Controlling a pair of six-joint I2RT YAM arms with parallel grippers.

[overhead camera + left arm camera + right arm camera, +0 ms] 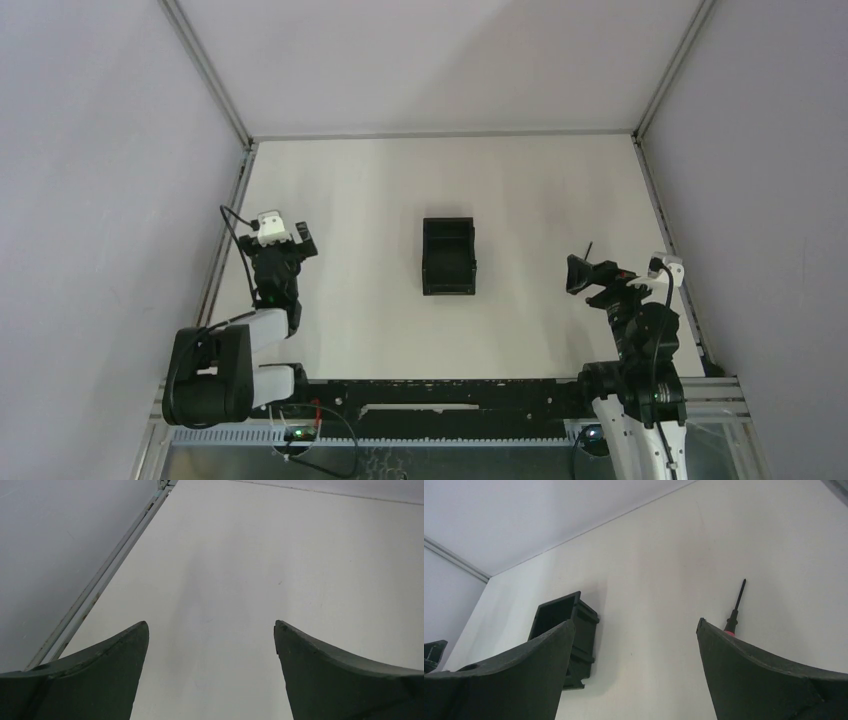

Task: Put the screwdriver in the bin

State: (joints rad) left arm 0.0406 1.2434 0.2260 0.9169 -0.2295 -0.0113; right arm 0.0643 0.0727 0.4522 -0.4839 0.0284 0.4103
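Observation:
The black open-topped bin (448, 256) stands mid-table, and it shows at the left of the right wrist view (569, 627). The screwdriver lies right of it. Its thin black shaft (738, 597) points away from me, and only a sliver of the red handle (729, 632) shows behind my right finger. In the top view only the shaft (587, 249) shows above my right gripper (590, 273). That gripper (635, 625) is open and empty, hanging just above the handle end. My left gripper (303, 241) is open and empty over bare table (211, 625), well left of the bin.
White walls enclose the table on three sides. Metal rails run along the left edge (228, 235) and the right edge (662, 230). A black rail (440, 395) crosses the near edge between the arm bases.

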